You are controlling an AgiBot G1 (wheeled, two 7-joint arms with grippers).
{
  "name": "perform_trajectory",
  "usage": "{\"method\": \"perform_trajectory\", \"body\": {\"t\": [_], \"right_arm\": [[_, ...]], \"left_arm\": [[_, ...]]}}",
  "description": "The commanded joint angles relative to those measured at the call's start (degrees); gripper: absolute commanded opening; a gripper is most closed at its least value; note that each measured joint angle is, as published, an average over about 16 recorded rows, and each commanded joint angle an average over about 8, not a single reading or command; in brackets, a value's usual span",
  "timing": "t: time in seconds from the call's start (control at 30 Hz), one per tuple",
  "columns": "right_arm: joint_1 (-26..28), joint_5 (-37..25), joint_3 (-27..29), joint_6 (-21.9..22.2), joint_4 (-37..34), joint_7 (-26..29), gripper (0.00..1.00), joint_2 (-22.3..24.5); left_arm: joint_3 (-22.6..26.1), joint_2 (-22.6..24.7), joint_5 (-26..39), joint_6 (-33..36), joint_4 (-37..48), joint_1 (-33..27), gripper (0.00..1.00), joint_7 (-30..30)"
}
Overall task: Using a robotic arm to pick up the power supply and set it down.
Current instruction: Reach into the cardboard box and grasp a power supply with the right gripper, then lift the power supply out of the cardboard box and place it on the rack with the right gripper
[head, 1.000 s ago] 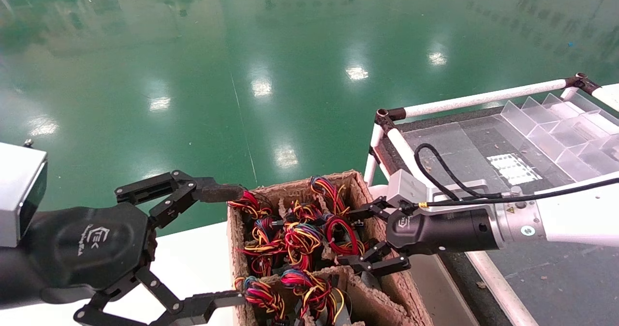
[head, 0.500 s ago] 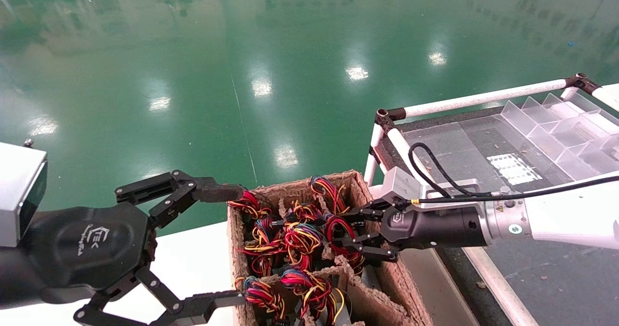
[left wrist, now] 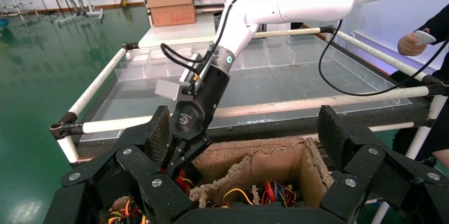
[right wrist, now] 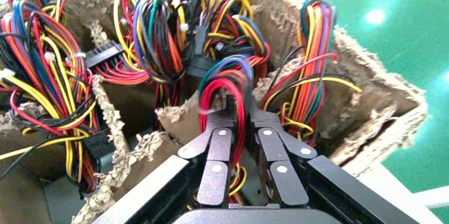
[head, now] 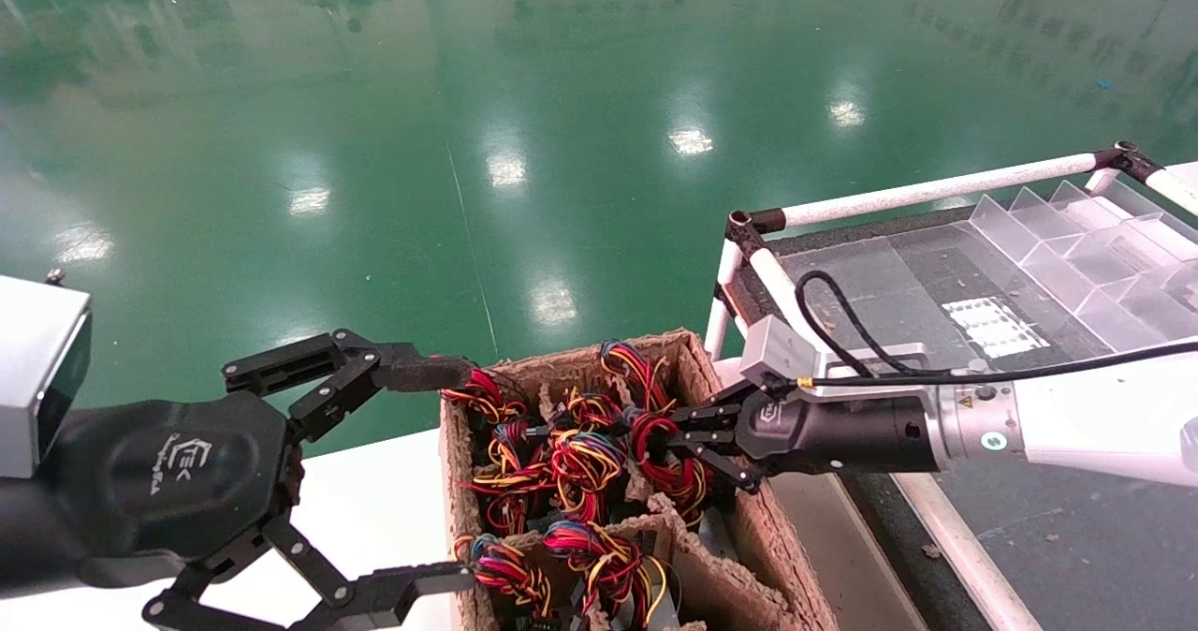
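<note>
Brown pulp-cardboard crate (head: 711, 556) is sitting at 6 o'clock in head view, its compartments packed w/ power supply units. Mostly the wire bundles are showing; the metal housings are partly hidden below the dividers.

Right gripper (head: 676, 444) is reaching into the crate's far-right compartment, approx. 5 o'clock of frame centre. Its jaws are pinched together on the red/yellow/blue wire loop of the power supply (head: 666, 462). Right wrist view confirms this: fingers (right wrist: 219, 152) are closing on the red strands of that loop from both sides. Grip is on the harness, not the housing.

Left gripper (head: 440, 472) is hanging at 8 o'clock beside the crate's left wall, jaws spread wide, nothing between them. Idle.

Task status, judged:
- Approach: done.
- Grasp: appears made, on wires only.
- Lift-out: not yet done; unit is sitting down in its compartment.
- Transfer and set-down: pending. Likely target is the white-railed cart (head: 898, 196) w/ clear acrylic dividers (head: 1076, 247) at 3 o'clock, but that cannot be confirmed.

Caution: adjacent bundles are lying close, so snagging during lift seems possible.
</note>
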Motion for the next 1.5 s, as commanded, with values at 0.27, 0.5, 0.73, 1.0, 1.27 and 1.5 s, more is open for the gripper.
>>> {"method": "perform_trajectory", "body": {"t": [0.27,0.5,0.73,1.0,1.27,1.5], "right_arm": [[0.06,1.39,0.93,-0.82,-1.78,-1.47,0.0,0.38],[0.75,3.91,2.57,-2.8,-2.47,-2.09,0.0,1.29],[2.73,6.67,4.25,-5.88,-1.84,-0.94,0.0,2.96],[4.98,10.3,6.03,-7.23,-0.1,1.77,0.0,5.25],[8.32,13.69,7.75,-6.46,1.03,3.8,0.0,7.51],[12.42,14.38,8.41,-4.49,-0.99,4.0,0.0,8.04]], "left_arm": [[0.02,-0.01,-0.02,-0.01,0.0,-0.01,1.0,0.01],[0.04,-0.02,-0.03,-0.02,0.0,-0.01,1.0,0.02],[0.06,-0.03,-0.04,-0.03,0.0,-0.02,1.0,0.03],[0.08,-0.03,-0.06,-0.04,0.0,-0.02,1.0,0.04],[0.11,-0.04,-0.07,-0.04,0.0,-0.03,1.0,0.05],[0.13,-0.05,-0.08,-0.05,0.0,-0.03,1.0,0.06]]}}
